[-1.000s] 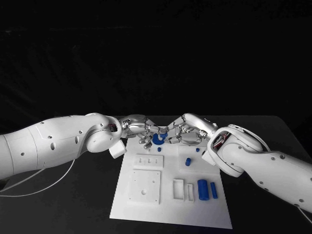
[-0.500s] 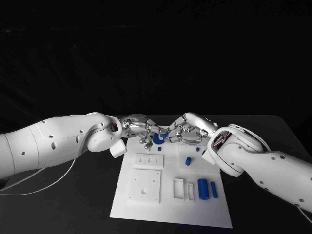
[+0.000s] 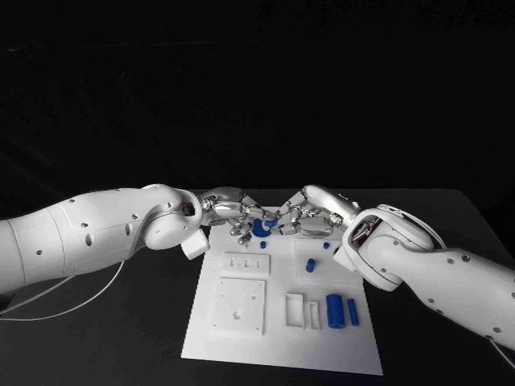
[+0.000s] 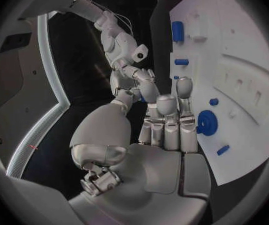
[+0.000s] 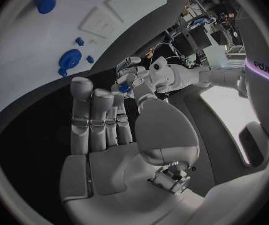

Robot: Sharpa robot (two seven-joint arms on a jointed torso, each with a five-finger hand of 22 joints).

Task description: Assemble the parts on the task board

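Both hands (image 3: 236, 211) (image 3: 307, 215) meet over the task board (image 3: 283, 338); fingers' state unclear; no legible writing.

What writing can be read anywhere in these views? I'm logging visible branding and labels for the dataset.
"arpa": partial grey lettering, seen turned and cut off by the circle's rim, on a dark grey panel in the right wrist view; the reading is uncertain.
Task board: no words, numbers or signs visible on it.
White arms: small dark dots, nothing readable.
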